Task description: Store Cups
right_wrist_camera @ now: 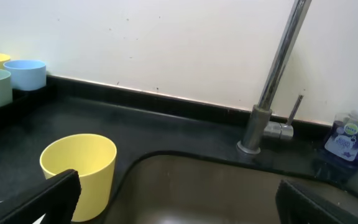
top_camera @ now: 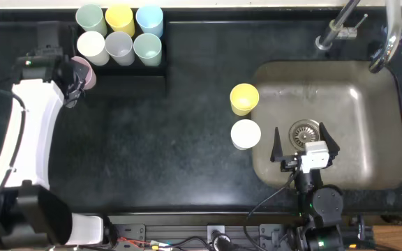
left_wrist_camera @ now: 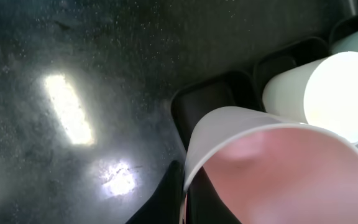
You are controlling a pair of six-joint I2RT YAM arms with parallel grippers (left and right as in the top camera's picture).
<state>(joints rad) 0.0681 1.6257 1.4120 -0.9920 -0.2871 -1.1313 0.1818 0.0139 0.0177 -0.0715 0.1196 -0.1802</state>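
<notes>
A black counter fills the frame from above, with a steel sink set into its right half.

At the far left, the white left arm reaches up the picture. The left gripper is clenched on the wall of a pink cup, held in the upper left, just beside the left end of a black rack. From the wrist camera, the rim sits pinched between the two dark fingers, with the cup's mouth facing the lens. An open slot lies just past the rim.

Six cups stand in the rack in two rows. In the upper row are a pale green cup, a racked yellow cup and a blue cup. In the lower row are a racked white cup, a grey cup and a second green cup. The racked white cup stands nearest the pink one and crowds the open slot.

Right of centre, two loose cups stand upright on the counter at the sink's left edge, well apart from the rack. They are a yellow cup and, just below it, a white cup.

At lower right, the right gripper hangs over the sink basin near the drain. Its fingers are spread wide and hold nothing. The yellow cup is near its left finger.

A metal tap rises at the upper right, and a blue soap bottle stands beside it.
</notes>
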